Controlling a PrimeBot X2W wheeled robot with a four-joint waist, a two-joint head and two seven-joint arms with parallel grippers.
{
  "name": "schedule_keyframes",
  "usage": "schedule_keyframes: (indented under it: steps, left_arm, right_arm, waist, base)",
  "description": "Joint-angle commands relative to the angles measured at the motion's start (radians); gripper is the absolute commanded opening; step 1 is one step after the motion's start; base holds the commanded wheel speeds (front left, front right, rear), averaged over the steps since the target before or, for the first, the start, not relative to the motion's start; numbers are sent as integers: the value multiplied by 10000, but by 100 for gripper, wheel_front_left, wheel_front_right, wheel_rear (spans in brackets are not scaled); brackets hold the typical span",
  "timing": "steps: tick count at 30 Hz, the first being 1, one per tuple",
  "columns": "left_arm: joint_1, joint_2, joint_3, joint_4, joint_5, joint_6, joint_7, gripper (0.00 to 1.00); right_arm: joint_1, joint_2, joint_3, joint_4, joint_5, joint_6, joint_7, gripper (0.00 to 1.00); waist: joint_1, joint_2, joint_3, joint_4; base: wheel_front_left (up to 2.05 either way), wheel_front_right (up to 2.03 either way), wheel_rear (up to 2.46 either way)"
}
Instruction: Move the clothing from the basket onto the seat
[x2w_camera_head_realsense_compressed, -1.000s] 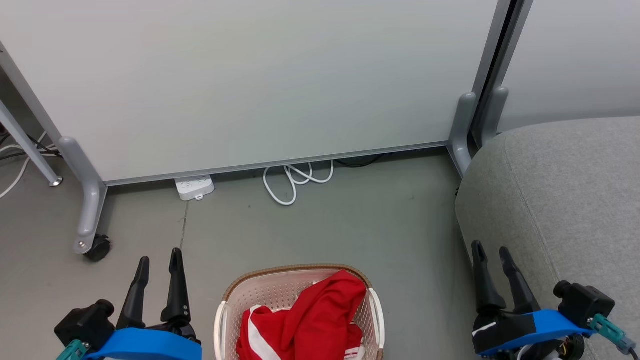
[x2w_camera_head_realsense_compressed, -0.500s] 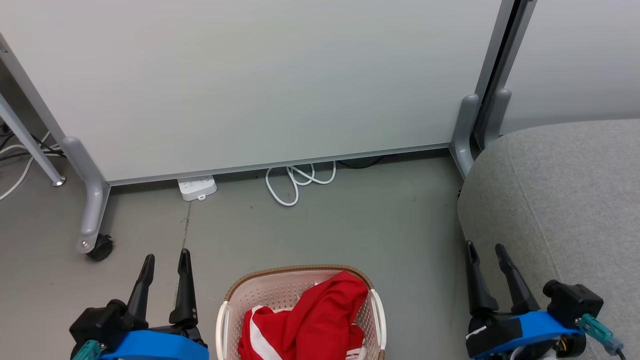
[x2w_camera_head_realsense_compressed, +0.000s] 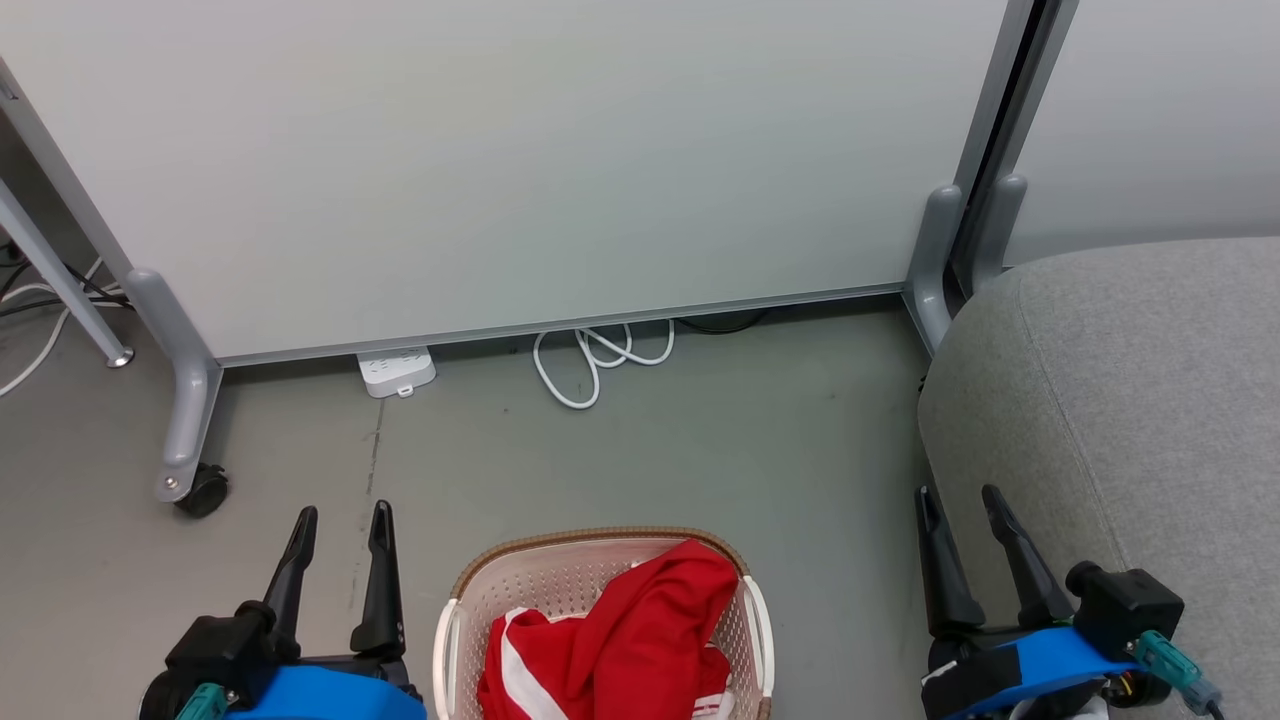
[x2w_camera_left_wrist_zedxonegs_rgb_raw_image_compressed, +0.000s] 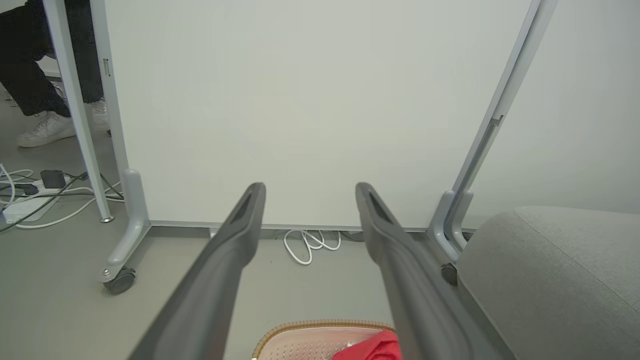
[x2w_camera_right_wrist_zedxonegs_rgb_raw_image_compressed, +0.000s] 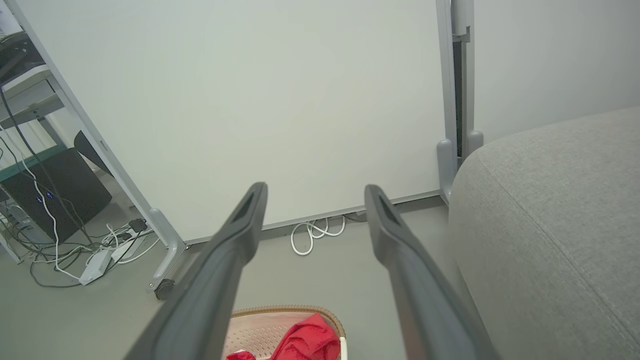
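The clothing (x2w_camera_head_realsense_compressed: 620, 640), bright red with white stripes, lay bunched in the basket (x2w_camera_head_realsense_compressed: 560, 585) on the near floor. The seat (x2w_camera_head_realsense_compressed: 1130, 400) stood to its right. The left gripper (x2w_camera_head_realsense_compressed: 345, 510) and right gripper (x2w_camera_head_realsense_compressed: 957, 492) flanked the basket, both with fingers apart and holding nothing.

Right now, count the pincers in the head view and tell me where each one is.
2. The left pincer stands open at lower left, left of the basket; the right pincer stands open at lower right, by the left edge of the seat. Neither holds anything.
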Motion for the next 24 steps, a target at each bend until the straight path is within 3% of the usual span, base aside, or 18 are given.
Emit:
schedule_keyframes:
  steps: [1, 16, 24]
  left_arm:
    - [-70, 67, -23, -8, 228, 13, -107, 100]
    - [-93, 77, -144, 29, 1081, 84, -367, 100]
    - [-63, 76, -135, 66, 954, 66, -342, 100]
  right_arm:
    - [-190, -36, 44, -10, -246, 0, -123, 100]
    - [-202, -37, 117, 78, -1160, -1, -365, 100]
    - [-174, -35, 109, 107, -1090, -1, -351, 100]
  waist:
    - [-1, 0, 10, 2]
    - [-1, 0, 81, 38]
    - [-1, 0, 80, 39]
  base:
    - [0, 0, 0]
    - [0, 0, 0]
    - [0, 0, 0]
